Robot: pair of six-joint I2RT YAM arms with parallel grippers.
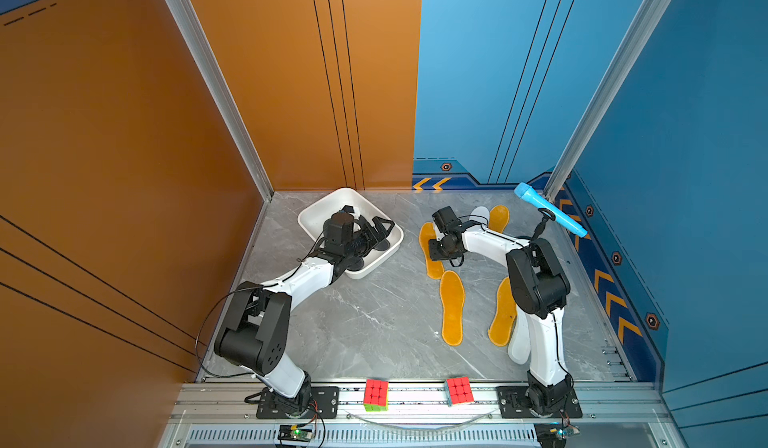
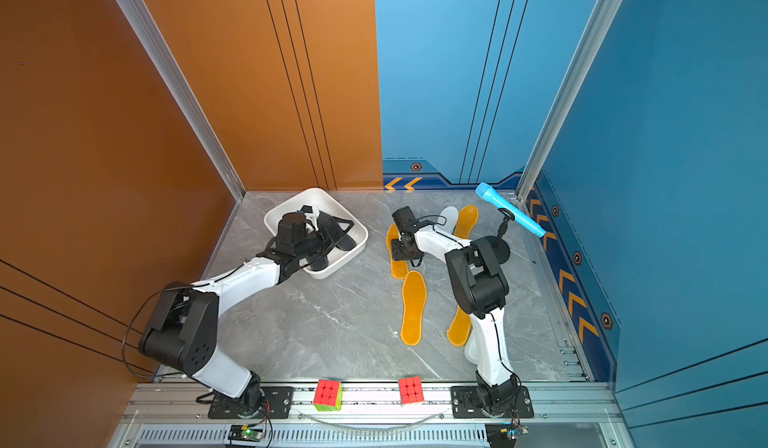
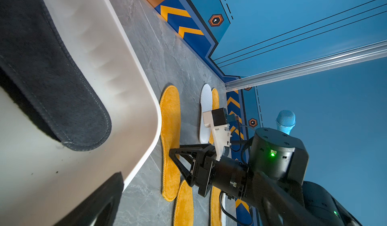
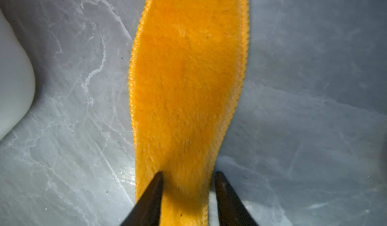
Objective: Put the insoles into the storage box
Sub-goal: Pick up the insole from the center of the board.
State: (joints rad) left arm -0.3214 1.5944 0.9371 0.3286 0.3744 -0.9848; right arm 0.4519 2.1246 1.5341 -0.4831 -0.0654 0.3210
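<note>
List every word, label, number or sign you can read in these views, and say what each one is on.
No words, brands or numbers can be read anywhere.
Yellow chevrons: arrow signs on the dark blue wall band, without letters.
Hexagon emblems: printed above the same band, without letters.
Small label by the green light on the right arm's housing: too small to read.

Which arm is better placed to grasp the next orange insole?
The right arm: its jaws are down at the edge of an orange insole. The left arm holds open jaws over the storage box.
</note>
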